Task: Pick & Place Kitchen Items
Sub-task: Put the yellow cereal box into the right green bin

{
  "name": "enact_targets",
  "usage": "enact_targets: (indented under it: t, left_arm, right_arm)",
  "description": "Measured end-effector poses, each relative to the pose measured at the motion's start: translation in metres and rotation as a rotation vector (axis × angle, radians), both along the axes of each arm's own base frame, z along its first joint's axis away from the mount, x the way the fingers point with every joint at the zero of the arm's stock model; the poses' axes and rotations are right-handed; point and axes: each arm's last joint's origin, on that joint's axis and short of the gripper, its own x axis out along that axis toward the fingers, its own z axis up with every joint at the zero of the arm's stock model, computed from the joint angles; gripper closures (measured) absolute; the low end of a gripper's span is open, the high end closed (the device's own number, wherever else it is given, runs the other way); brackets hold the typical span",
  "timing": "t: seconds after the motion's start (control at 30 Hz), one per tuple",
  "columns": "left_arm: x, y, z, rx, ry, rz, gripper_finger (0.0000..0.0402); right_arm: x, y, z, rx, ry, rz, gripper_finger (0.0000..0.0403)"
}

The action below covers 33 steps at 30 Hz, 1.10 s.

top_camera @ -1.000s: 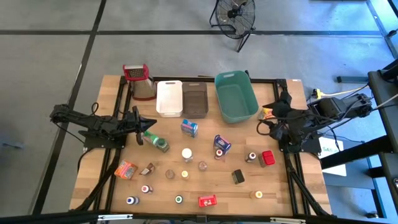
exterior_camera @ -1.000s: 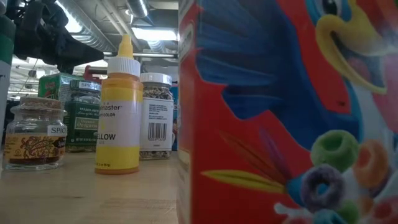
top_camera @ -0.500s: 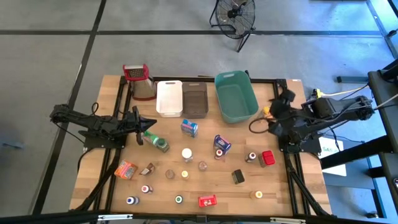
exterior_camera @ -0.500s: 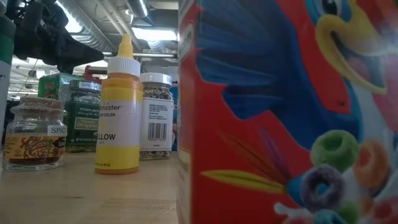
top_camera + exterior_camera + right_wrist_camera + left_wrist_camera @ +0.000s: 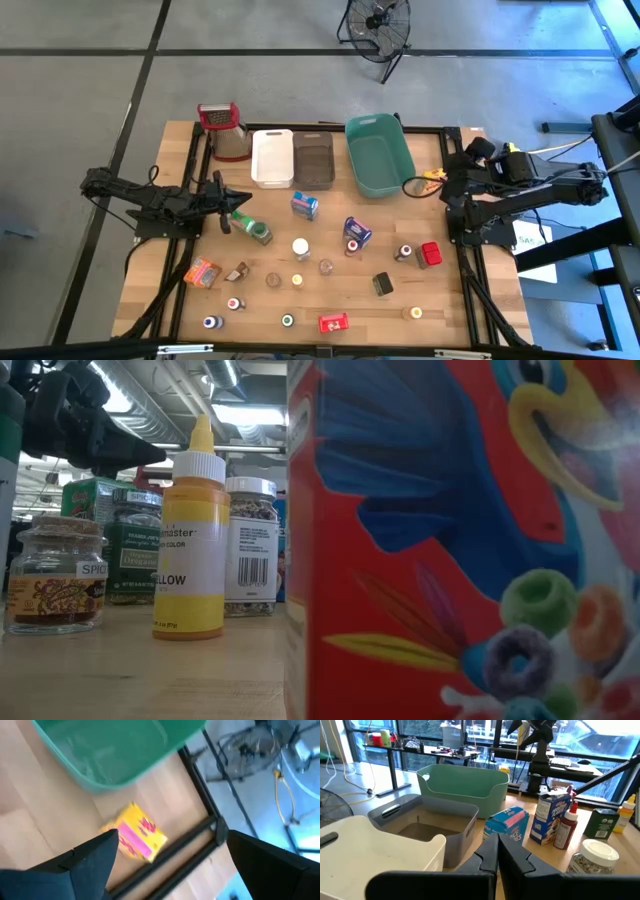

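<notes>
Only by wrist: right gripper [image 5: 165,865] wide open, empty, above yellow packet [image 5: 135,837].

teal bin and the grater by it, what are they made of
The teal bin looks like moulded plastic, matte, with smooth rounded walls and a rolled rim. The grater seems to be bare steel, grey and shiny, under a red handle that is probably plastic.

Some twenty kitchen items [image 5: 300,249] are sitting scattered across the bench [image 5: 180,160]: capped bottles and jars standing upright, small boxes, and a yellow packet [image 5: 134,837] lying flat near the teal bin [image 5: 379,155].
</notes>
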Motion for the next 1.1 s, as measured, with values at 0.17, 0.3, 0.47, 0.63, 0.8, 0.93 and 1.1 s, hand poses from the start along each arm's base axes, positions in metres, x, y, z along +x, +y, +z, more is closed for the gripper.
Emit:
enact_targets:
  t: [0.17,0.3,0.47,0.63,0.8,0.93,1.1]
  left_arm:
    - [0.0,0.0,0.0,0.027,0.009,-0.002,0.0398]
    - [0.0,0.0,0.0,0.033,0.011,-0.003,0.0398]
    - [0.0,0.0,0.0,0.041,0.013,-0.003,0.0398]
    - [0.0,0.0,0.0,0.041,0.013,-0.004,0.0398]
    - [0.0,0.0,0.0,0.041,0.013,-0.004,0.0398]
    - [0.0,0.0,0.0,0.041,0.013,-0.004,0.0398]
    - [0.0,0.0,0.0,0.042,0.018,-0.015,0.0398]
  right_arm:
    - [0.002,-0.004,-0.002,0.123,0.02,-0.016,0.0027]
    - [0.009,-0.008,-0.005,0.181,0.08,0.016,0.0027]
    - [0.022,-0.017,-0.009,0.162,0.191,0.084,0.0027]
    - [0.039,-0.029,-0.013,0.13,0.243,0.158,0.0027]
    - [0.047,-0.04,-0.019,0.167,0.288,0.163,0.0027]
    - [0.049,-0.046,-0.034,0.253,0.318,0.22,0.0027]
    - [0.047,-0.053,-0.055,0.268,0.376,0.236,0.0027]
